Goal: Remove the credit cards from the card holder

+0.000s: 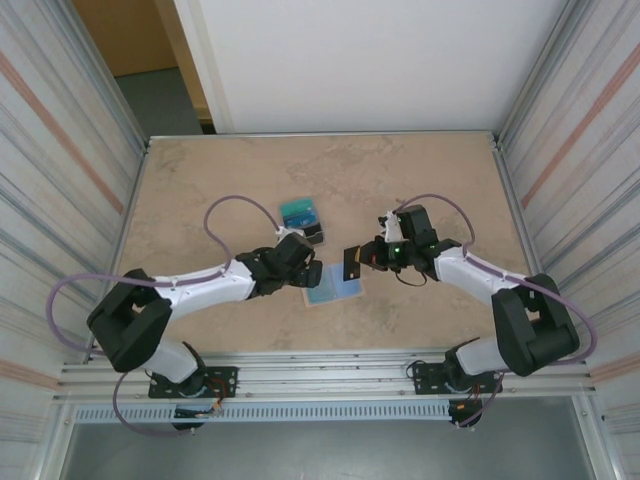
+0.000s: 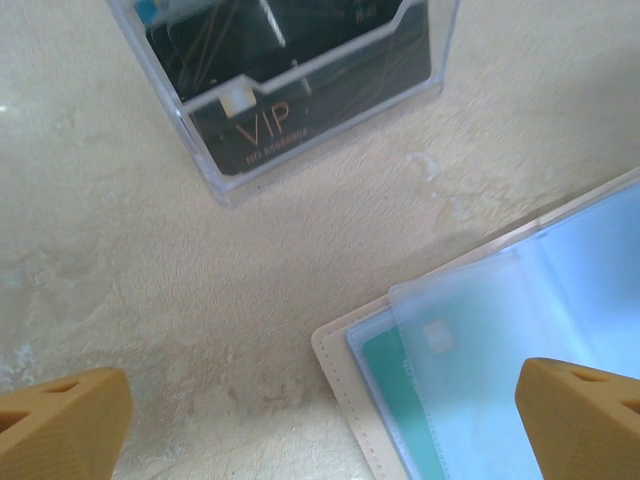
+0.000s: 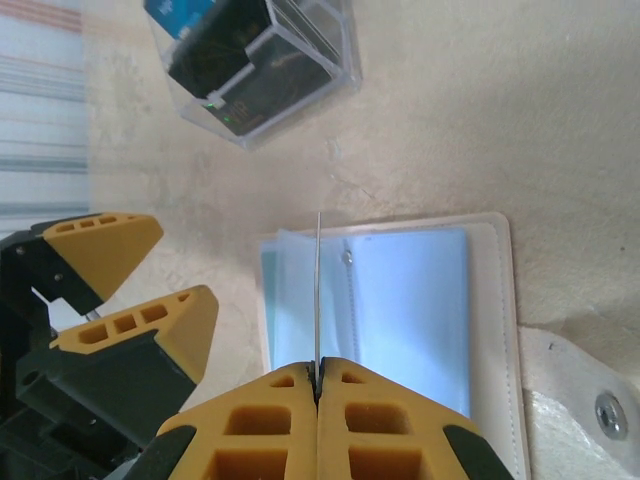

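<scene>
Right gripper (image 3: 318, 368) clamps one dark card (image 3: 318, 290), card sticking straight out past its fingertips. Unfolded holder (image 3: 490, 300) flat on desk (image 3: 480, 120) just beneath. Clear box (image 3: 260, 60) ahead-left of it, near. Left gripper (image 2: 320, 425) jaws spread wide, empty, at holder's corner; teal card (image 2: 395, 400) in sleeve just ahead-right.

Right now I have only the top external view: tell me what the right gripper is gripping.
Observer: The right gripper is shut on a thin card, pinched edge-on at its fingertips above the open card holder.
Operator: Check the holder for more cards.
Observer: A teal card lies under its clear sleeve.
Operator: Read the front card in the box.
Observer: The dark card in the clear box reads VIP.
</scene>
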Motion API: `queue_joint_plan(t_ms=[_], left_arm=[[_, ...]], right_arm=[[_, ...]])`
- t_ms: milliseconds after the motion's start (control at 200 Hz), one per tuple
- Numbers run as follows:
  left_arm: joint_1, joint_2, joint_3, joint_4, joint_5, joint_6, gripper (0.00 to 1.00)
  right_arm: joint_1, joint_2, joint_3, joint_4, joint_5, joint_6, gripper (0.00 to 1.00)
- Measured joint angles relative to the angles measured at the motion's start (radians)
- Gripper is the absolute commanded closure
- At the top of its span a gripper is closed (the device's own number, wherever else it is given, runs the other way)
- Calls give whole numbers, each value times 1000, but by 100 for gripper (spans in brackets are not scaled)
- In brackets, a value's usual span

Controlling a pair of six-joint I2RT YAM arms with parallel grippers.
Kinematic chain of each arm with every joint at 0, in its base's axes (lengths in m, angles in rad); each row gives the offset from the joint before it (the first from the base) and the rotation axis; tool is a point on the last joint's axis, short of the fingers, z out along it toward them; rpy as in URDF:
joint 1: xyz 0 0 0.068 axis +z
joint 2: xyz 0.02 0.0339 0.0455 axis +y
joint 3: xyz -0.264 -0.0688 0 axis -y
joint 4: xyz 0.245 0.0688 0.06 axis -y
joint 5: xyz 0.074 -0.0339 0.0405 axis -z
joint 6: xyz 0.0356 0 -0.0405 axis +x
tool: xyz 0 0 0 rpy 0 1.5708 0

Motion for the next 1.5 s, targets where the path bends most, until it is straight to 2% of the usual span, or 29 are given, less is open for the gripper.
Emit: queue_joint_plan(t_ms=[266,516,1092,1218,1373,1498], left_arm=[[3,-133,-5,38,3,10,1],[58,-299,-72,186,97,35,2],[148,-335,-88,354,226,76,1],[179,-354,-108,395,292,72,9],[228,-358,-116,447,401,60,13],[251,-356,-116,489,486,36,26]], right_arm=[[-2,-98,-5,109,0,0,99],[-2,-113,-9,237,-26,21,99],[-1,-37,-8,530,-88,158,99],[-1,-5,-8,597,-106,188,99],[-1,38,-8,704,-132,238,99],[3,64,-7,780,-152,272,98]])
